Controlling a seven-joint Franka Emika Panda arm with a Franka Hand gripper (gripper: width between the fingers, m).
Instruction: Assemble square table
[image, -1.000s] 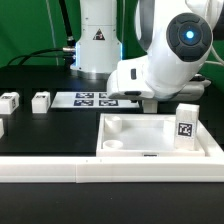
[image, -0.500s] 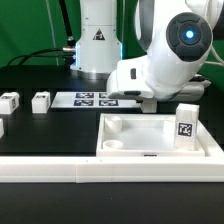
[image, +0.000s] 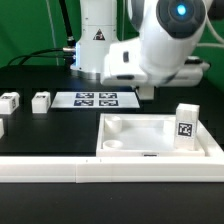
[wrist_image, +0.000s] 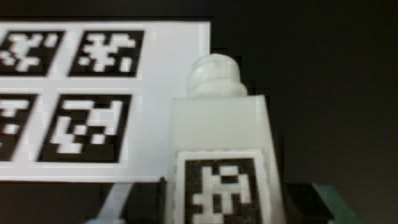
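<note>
Pincer (wrist_image: 222, 207) is closed on a white tagged leg (wrist_image: 222, 130), gripped at the tagged end with the stubby tip free. In the wrist view it hangs by the marker board's edge, clear of the counter (image: 40, 135). Tabletop (image: 135, 150) lies sockets up, just beside the long white rail (image: 60, 172). One upright leg (image: 185, 122) stands in its corner at the exterior view's right. Spare legs (image: 40, 101) sit at the exterior view's left.

Risks, as I judge them:
- The grip covers little of the leg, so it may tilt or slip in transit.
- A tilted tip would miss a socket or jam in it.
- The swing across could clip the upright leg.
- A sideways push could shove the tabletop, if nothing pins it.
</note>
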